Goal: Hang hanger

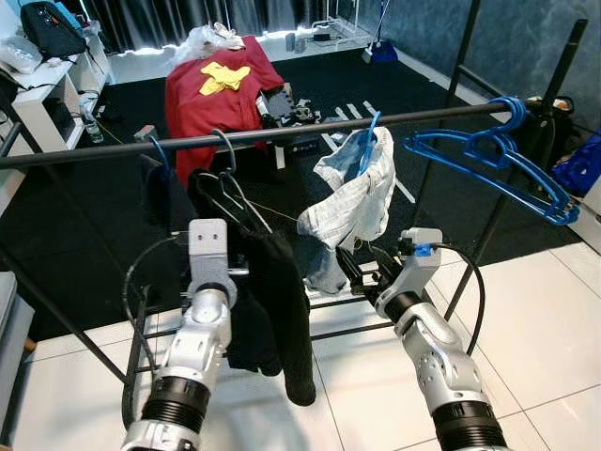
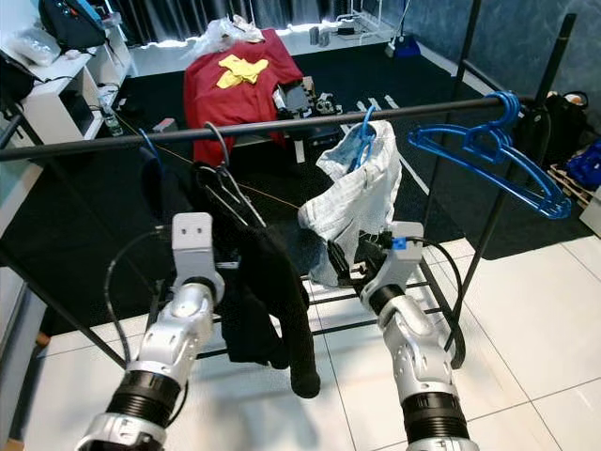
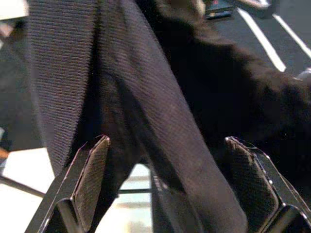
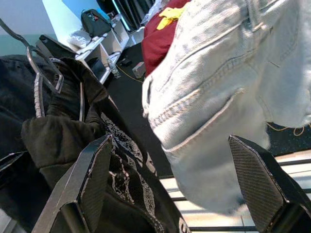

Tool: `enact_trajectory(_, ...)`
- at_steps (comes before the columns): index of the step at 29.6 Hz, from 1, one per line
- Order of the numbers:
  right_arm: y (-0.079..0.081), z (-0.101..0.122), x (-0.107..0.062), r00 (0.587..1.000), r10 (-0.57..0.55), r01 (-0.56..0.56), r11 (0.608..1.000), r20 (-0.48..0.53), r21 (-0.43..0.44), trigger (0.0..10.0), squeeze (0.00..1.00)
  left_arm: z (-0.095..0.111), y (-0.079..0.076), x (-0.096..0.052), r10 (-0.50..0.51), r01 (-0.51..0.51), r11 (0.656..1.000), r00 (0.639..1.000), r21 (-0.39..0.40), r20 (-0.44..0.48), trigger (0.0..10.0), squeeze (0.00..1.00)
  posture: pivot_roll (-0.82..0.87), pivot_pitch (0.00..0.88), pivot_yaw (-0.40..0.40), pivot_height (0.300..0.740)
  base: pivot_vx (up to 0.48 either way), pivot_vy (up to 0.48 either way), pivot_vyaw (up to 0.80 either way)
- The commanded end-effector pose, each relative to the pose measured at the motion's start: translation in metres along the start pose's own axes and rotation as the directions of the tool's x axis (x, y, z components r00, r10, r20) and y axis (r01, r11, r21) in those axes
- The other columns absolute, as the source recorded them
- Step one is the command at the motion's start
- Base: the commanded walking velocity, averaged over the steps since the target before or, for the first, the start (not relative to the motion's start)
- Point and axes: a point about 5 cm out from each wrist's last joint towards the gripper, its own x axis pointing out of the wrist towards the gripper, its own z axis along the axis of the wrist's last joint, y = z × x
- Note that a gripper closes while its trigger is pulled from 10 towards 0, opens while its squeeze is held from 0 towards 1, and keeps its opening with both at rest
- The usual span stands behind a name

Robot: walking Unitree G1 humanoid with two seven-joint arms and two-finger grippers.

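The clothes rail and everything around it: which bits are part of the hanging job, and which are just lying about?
Part of the job:
rail
black garment on a metal hanger
pale jeans on a blue hanger
empty blue hangers
left gripper and right gripper, both open

Lying about:
red cloth
black bag

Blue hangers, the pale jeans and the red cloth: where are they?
Blue hangers (image 1: 488,160), left eye view, lower arm.
Pale jeans (image 1: 362,202), left eye view, middle fold.
Red cloth (image 1: 211,99), left eye view, front drape.
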Motion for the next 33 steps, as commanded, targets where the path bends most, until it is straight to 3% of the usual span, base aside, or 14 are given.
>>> enact_trajectory(1,0.002,-0.005,-0.002,1.0,-0.001,0.001,1.0,-0.013,0.024,10.0,0.0,0.005,0.009,0.005,0.031,-0.031,0.999,0.999,0.025,0.022,10.0,0.0,-0.11,0.071,0.059,0.74,0.0,0.0,0.0)
enact_trajectory(5,0.002,-0.004,-0.003,1.0,-0.001,0.001,1.0,-0.014,0.025,10.0,0.0,0.009,0.012,0.009,0.034,-0.036,0.998,0.999,0.053,0.038,10.0,0.0,-0.11,0.074,0.059,0.74,0.0,0.0,0.0)
enact_trajectory(11,0.002,-0.004,-0.003,1.0,-0.004,0.004,1.0,-0.015,0.029,10.0,0.0,0.003,0.012,0.013,-0.036,0.036,0.99,0.999,0.133,0.0,10.0,0.0,-0.11,0.075,0.06,0.74,0.0,0.0,0.0)
enact_trajectory(12,0.002,-0.004,-0.003,1.0,-0.006,0.006,1.0,-0.016,0.03,10.0,0.0,0.001,0.011,0.015,-0.068,0.068,0.982,0.998,0.175,-0.008,4.5,0.0,-0.11,0.076,0.062,0.74,0.0,0.0,0.0)
enact_trajectory(13,0.002,-0.004,-0.003,1.0,-0.006,0.006,1.0,-0.016,0.03,10.0,0.0,0.001,0.011,0.015,-0.068,0.068,0.982,0.998,0.175,-0.008,4.5,0.0,-0.11,0.076,0.062,0.74,0.0,0.0,0.0)
enact_trajectory(14,0.001,-0.004,-0.004,1.0,-0.009,0.009,0.999,-0.016,0.031,10.0,0.0,-0.001,0.013,0.017,-0.083,0.084,0.973,0.996,0.213,-0.015,0.0,0.0,-0.12,0.076,0.063,0.74,0.0,0.0,0.0)
enact_trajectory(17,0.0,-0.003,-0.005,1.0,-0.012,0.012,0.999,-0.013,0.03,10.0,0.0,-0.002,0.024,0.022,-0.071,0.078,0.956,0.997,0.283,-0.035,0.0,0.0,-0.12,0.078,0.064,0.74,0.0,0.0,0.0)
enact_trajectory(21,0.002,-0.001,-0.006,1.0,0.017,-0.017,0.999,0.004,0.036,10.0,0.0,0.0,0.039,0.027,-0.031,0.043,0.961,0.998,0.274,-0.047,0.0,0.0,-0.12,0.077,0.065,0.74,0.0,0.0,0.0)
enact_trajectory(23,0.002,-0.001,-0.006,1.0,0.017,-0.017,0.999,0.004,0.036,10.0,0.0,0.0,0.039,0.027,-0.031,0.043,0.961,0.998,0.274,-0.047,0.0,0.0,-0.12,0.077,0.065,0.74,0.0,0.0,0.0)
enact_trajectory(27,0.005,0.001,-0.007,0.998,0.052,-0.053,0.998,0.019,0.046,10.0,0.0,0.005,0.057,0.029,0.015,-0.005,0.968,0.999,0.253,-0.036,0.0,0.0,-0.12,0.076,0.065,0.74,0.0,0.0,0.0)
enact_trajectory(30,0.006,0.001,-0.007,0.998,0.058,-0.059,0.997,0.016,0.045,10.0,0.0,0.021,0.078,0.031,0.056,-0.058,0.988,0.998,0.143,0.019,0.0,0.0,-0.12,0.071,0.063,0.74,0.0,0.0,0.0)
enact_trajectory(33,0.006,0.001,-0.007,0.998,0.058,-0.059,0.997,0.016,0.045,10.0,0.0,0.024,0.081,0.032,0.058,-0.062,0.991,0.998,0.12,0.032,0.0,0.0,-0.12,0.071,0.063,0.74,0.0,0.0,0.0)
